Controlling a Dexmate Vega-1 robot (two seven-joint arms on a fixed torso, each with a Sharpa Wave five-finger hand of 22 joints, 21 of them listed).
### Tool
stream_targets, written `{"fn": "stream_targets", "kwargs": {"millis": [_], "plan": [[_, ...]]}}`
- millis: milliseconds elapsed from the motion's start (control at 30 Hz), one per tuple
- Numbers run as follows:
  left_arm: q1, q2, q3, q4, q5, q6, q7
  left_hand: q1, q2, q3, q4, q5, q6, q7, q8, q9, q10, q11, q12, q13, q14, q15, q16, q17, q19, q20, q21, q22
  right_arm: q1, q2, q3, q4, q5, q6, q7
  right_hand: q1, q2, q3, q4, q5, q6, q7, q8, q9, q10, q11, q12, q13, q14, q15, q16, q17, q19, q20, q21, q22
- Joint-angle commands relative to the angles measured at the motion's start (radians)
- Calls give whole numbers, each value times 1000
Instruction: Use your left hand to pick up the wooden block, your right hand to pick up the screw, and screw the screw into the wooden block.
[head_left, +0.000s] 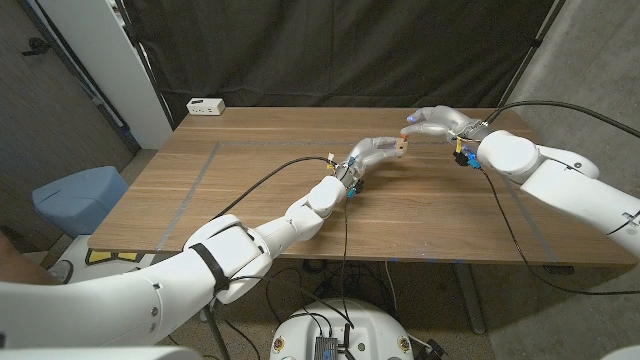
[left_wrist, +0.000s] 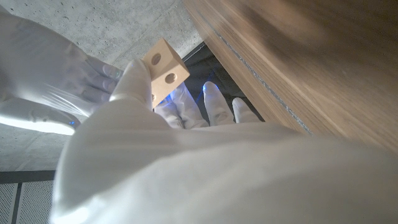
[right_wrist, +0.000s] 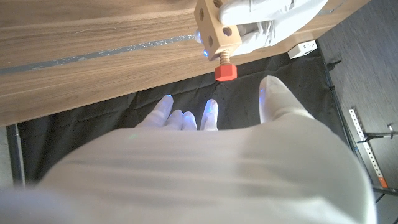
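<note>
Your left hand (head_left: 375, 155) grips the wooden block (head_left: 400, 149) above the table (head_left: 200, 200) — screw (right_wrist: 226, 69) seated in it. Right hand (head_left: 435, 124), fingers spread, empty, at the block's 1 o'clock. White box (head_left: 206, 106) at the table's far corner, black curtain (head_left: 350, 50) behind.

Vega-1 body: white shells, gloved hands, external cabling

Both arms are glossy white rounded segments with white joints between them. Left arm (head_left: 250, 235) has a black band around the thick upper segment and a thin black cable running loose along the forearm to the wrist. Right arm (head_left: 560, 180) has black cables looping off the wrist area, plus small blue and yellow connectors there. Left hand (head_left: 375, 155) and right hand (head_left: 440, 122) wear pale grey-white glove-like covers, wrinkled at the fingers; blue glow on some right fingertips (right_wrist: 211, 112).
</note>
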Motion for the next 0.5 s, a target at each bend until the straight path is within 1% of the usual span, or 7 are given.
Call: {"fn": "stream_targets", "kwargs": {"millis": [33, 167, 267, 367, 500], "plan": [[-10, -4, 4, 15, 0, -2, -4, 3, 13, 7, 3, 5, 19, -5, 11, 5, 6, -2, 3, 3, 6, -117, -4, 5, 7, 3, 3, 6, 89, -42, -48, -11, -20, -52, 121, 14, -3, 4, -2, -6, 3, 5, -5, 0, -15, 2, -4, 2, -14, 3, -5, 0, -6, 2, -3, 4], [-10, -4, 4, 16, -1, -4, -4, 4, 12, 7, 2, 5, 18, -5, 10, 5, 8, -2, 3, 4, 7, -117, -3, 6, 6, 3, 3, 6, 121, -49, -68, -10, -35, -65, 157, 18, -1, 6, -2, -7, 2, 7, -9, 0, -24, 5, -7, 2, -16, 3, -6, -1, -11, 3, -4, 4], [-11, -5, 4, 18, -1, -5, -6, 4, 13, 7, 2, 5, 18, -5, 11, 5, 8, -2, 3, 4, 7, -117, -3, 6, 6, 3, 3, 6, 143, -54, -80, -10, -45, -76, 183, 22, 1, 9, -2, -8, 4, 4, -12, 0, -30, 3, -8, 2, -19, 3, -7, -1, -13, 4, -5, 4], [-13, -5, 6, 22, -1, -6, -7, 4, 12, 7, 2, 5, 19, -4, 11, 5, 7, -2, 3, 4, 7, -117, -3, 6, 6, 3, 3, 6, 158, -57, -87, -7, -50, -83, 201, 26, 3, 11, -2, -8, 8, 1, -12, 1, -33, 3, -9, 2, -20, 3, -7, -1, -13, 4, -4, 4], [-18, -7, 8, 29, 1, -11, -10, 4, 13, 7, 2, 5, 17, -6, 10, 5, 7, -2, 2, 4, 6, -118, -4, 7, 6, 2, 3, 6, 180, -60, -97, -9, -59, -102, 226, 29, 5, 13, -3, -9, 11, 3, -13, 1, -34, 3, -9, 2, -21, 3, -7, -1, -13, 4, -4, 4]]}}
